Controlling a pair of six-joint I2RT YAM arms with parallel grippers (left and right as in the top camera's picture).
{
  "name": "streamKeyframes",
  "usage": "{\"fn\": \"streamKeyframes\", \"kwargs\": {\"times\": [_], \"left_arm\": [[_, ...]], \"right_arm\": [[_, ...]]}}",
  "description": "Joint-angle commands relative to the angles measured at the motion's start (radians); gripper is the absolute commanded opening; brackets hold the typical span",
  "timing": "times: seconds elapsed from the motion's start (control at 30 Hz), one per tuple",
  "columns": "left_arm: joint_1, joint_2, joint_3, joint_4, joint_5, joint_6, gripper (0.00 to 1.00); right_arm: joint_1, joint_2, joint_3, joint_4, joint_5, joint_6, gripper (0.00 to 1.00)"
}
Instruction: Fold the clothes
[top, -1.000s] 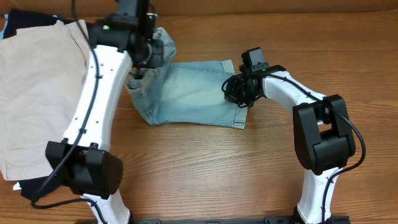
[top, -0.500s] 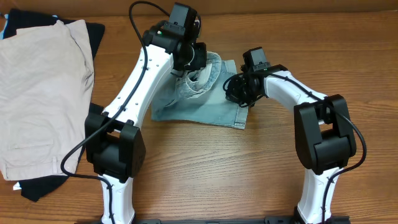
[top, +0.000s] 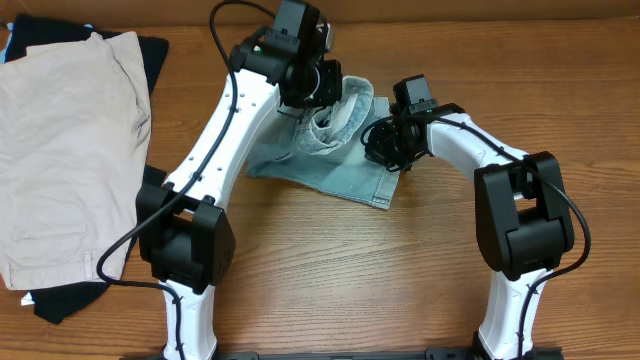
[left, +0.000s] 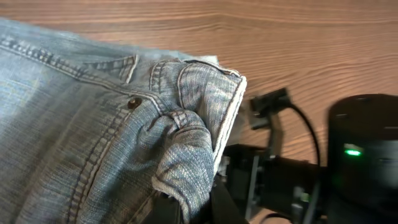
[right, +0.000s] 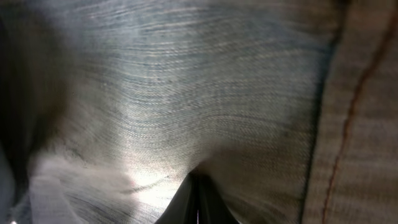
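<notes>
The left pincer (top: 318, 88) is pinched tight on a bunched fold of the denim shorts (top: 325, 160) — in its wrist view the fabric gathers into a knot right at the fingertips (left: 166, 206), with a rivet and stitched seams running off to the left of it and a hemmed edge turned up just above. From overhead, that gathered part is lifted and curled over beside the pincer, while the rest of the shorts spreads out below it, flat on the wooden bench (top: 400, 270). The right pincer (top: 385, 145) is closed on the shorts too, at the edge that lies to the right of the left pincer; its wrist view is filled with close, faded denim creasing toward the meeting fingertips (right: 198, 198), and a seam of reddish thread runs down to the right of them. How much cloth it has caught is hard to tell, the picture being so close. The two pincers stand near each other, the shorts folded over loosely between them. Well off to the left of the left pincer lie beige shorts (top: 60, 150) — partly over a black garment (top: 60, 298).
</notes>
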Motion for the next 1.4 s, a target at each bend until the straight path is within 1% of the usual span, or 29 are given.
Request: {"fn": "streamKeyframes", "kwargs": {"times": [0.0,0.13,0.2,0.3,0.43,0.53,0.67,0.73,0.77,0.8,0.83,0.87,0.9,0.93,1.0,1.07,1.17,1.27,1.33,1.37], "left_arm": [[-0.021,-0.015,0.094,-0.02,0.072,-0.015,0.04],[-0.028,-0.015,0.13,-0.051,0.067,0.004,0.04],[-0.033,-0.015,0.129,-0.064,0.04,0.006,0.04],[-0.048,-0.009,0.12,-0.087,-0.008,0.006,0.04],[-0.084,-0.008,0.072,-0.069,-0.025,0.007,0.04],[-0.119,-0.004,0.04,-0.053,-0.094,0.006,0.04],[-0.158,0.016,0.036,-0.048,-0.166,0.006,0.05],[-0.174,0.031,0.036,-0.035,-0.181,0.006,0.08],[-0.18,0.038,0.036,-0.026,-0.183,0.006,0.18],[-0.185,0.047,0.036,-0.014,-0.183,0.006,0.35],[-0.188,0.055,0.036,-0.004,-0.183,0.006,0.58],[-0.193,0.062,0.036,0.004,-0.183,0.006,0.75],[-0.198,0.068,0.036,0.009,-0.183,0.006,0.91],[-0.199,0.07,0.036,0.014,-0.184,0.006,1.0],[-0.196,0.069,0.038,0.023,-0.187,0.007,1.0],[-0.185,0.063,0.05,0.025,-0.187,0.006,1.0],[-0.158,0.045,0.09,0.0,-0.187,0.008,1.0],[-0.111,0.013,0.17,-0.072,-0.194,0.03,1.0],[-0.072,0.001,0.225,-0.121,-0.196,0.03,1.0],[-0.053,-0.004,0.249,-0.144,-0.198,0.031,1.0]], "right_arm": [[-0.005,0.005,0.0,0.0,0.012,0.001,0.04],[-0.005,0.005,0.0,0.0,0.012,0.001,0.04],[-0.005,0.005,0.0,0.0,0.012,0.001,0.04],[-0.005,0.005,0.0,0.0,0.012,0.001,0.04],[-0.023,-0.002,0.008,0.009,-0.037,0.0,0.04],[-0.06,-0.048,0.021,0.007,-0.098,-0.003,0.04],[-0.144,-0.186,0.025,0.002,-0.19,-0.003,0.04],[-0.195,-0.271,0.025,-0.017,-0.222,-0.003,0.04],[-0.218,-0.306,0.025,-0.03,-0.229,-0.003,0.04],[-0.245,-0.346,0.025,-0.05,-0.232,-0.005,0.08],[-0.266,-0.375,0.025,-0.066,-0.232,-0.01,0.13],[-0.289,-0.407,0.025,-0.087,-0.232,-0.027,0.2],[-0.311,-0.433,0.025,-0.11,-0.229,-0.05,0.25],[-0.333,-0.456,0.025,-0.143,-0.213,-0.069,0.33],[-0.352,-0.464,0.025,-0.195,-0.183,-0.099,0.41],[-0.356,-0.458,0.02,-0.243,-0.147,-0.119,0.52],[-0.346,-0.443,-0.006,-0.282,-0.109,-0.136,0.71],[-0.31,-0.404,-0.027,-0.295,-0.061,-0.136,0.89],[-0.281,-0.377,-0.042,-0.288,-0.045,-0.136,0.96],[-0.265,-0.362,-0.047,-0.282,-0.039,-0.135,0.99]]}}
